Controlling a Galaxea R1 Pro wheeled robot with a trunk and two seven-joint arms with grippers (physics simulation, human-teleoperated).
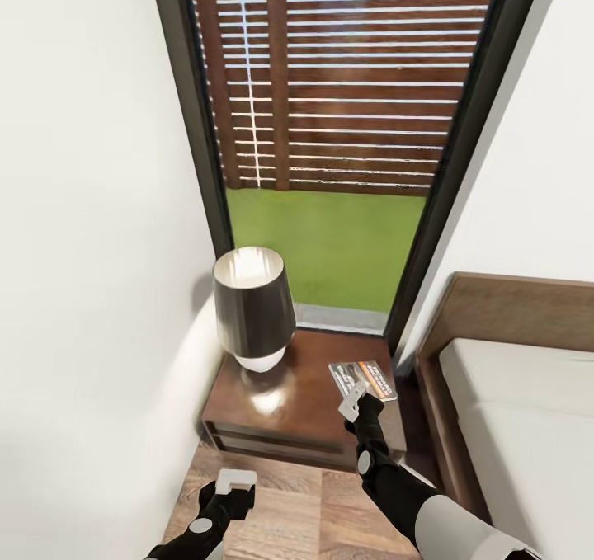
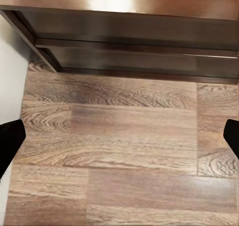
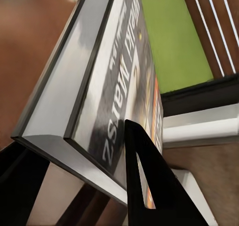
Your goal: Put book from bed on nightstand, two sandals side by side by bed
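The book (image 1: 364,378), with its dark cover, orange band and white lettering, is over the right part of the nightstand (image 1: 280,416). My right gripper (image 1: 353,398) is shut on its near edge. In the right wrist view the book (image 3: 99,86) stands tilted between the dark fingers (image 3: 149,186); I cannot tell whether it touches the top. The bed (image 1: 520,403), with its light-grey mattress, lies at the right. My left gripper (image 1: 234,486) hangs low over the wood floor in front of the nightstand (image 2: 134,41), open with nothing between its fingertips (image 2: 10,143).
A lamp (image 1: 254,308) with a dark shade stands on the nightstand's left half. Behind it is a tall dark-framed window (image 1: 330,131) showing a slatted fence and grass. A white wall (image 1: 91,255) closes the left side. Wood floor (image 2: 124,146) lies in front.
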